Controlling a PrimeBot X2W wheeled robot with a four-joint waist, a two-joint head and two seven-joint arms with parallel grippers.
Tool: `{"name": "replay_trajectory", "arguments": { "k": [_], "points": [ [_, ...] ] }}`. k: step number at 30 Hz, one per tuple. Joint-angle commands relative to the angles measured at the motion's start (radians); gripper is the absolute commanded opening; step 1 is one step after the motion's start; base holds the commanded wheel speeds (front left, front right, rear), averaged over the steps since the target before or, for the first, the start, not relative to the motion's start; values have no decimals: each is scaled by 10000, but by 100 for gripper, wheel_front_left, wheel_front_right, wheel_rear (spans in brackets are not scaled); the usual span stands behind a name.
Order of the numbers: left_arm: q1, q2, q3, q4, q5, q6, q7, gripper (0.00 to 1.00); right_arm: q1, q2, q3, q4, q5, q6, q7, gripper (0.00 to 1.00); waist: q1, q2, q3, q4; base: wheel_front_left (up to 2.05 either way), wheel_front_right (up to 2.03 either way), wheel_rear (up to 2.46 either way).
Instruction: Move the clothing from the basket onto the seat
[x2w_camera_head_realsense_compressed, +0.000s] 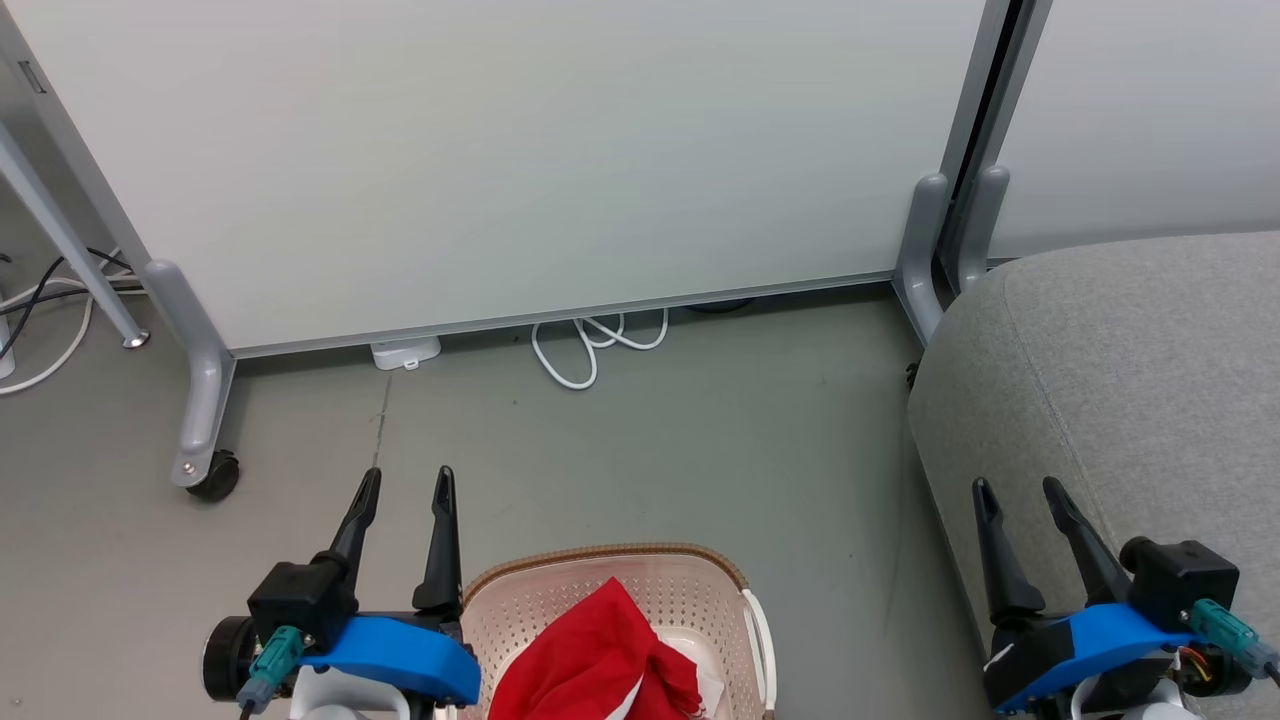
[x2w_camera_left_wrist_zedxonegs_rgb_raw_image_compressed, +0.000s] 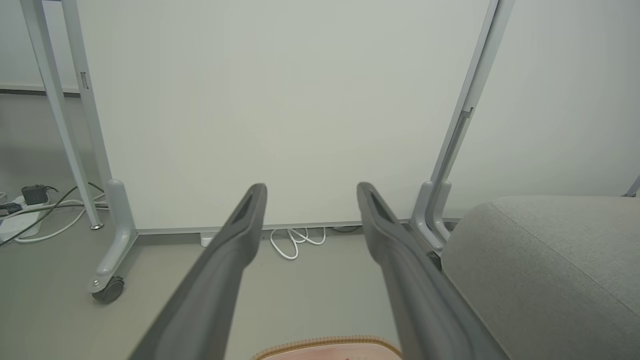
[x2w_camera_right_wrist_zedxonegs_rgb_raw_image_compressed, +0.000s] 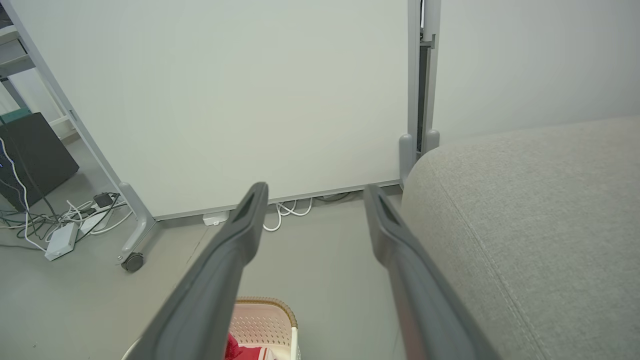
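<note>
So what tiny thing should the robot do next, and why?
Probably lower the left end effector into the basket onto the red clothing. It is open, empty and right beside the basket, while the right end effector hovers by the seat.

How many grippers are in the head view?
2. The left gripper, open, at lower left beside the basket; the right gripper, open, at lower right by the seat.

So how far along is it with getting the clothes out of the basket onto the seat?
Done: nothing yet; the red clothing sits in the basket, and the seat shows none on it. In hand: nothing; left gripper and right gripper are open, holding nothing. Left: lift the clothing out and place it on the seat.
</note>
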Motion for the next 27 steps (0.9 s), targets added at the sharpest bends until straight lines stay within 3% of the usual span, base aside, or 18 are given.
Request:
{"name": "replay_trajectory", "arguments": {
  "k": [1, 10, 27],
  "points": [
    [-119, -4, 0, 34, 213, 13, -112, 100, 76, -68, -5, -72, -264, 20, -28, 100, 0, 0, 0, 4, 0, 0, 0],
    [-138, -16, -107, 171, 705, 44, -260, 100, 121, -70, 18, -147, -890, 14, -99, 100, 0, 0, 6, 42, 0, 0, 0],
    [-170, -23, -135, 266, 612, 45, -256, 100, -59, -67, 158, -280, -785, 14, -25, 100, 0, 0, 429, -43, 0, 0, 0]
  ]
}}
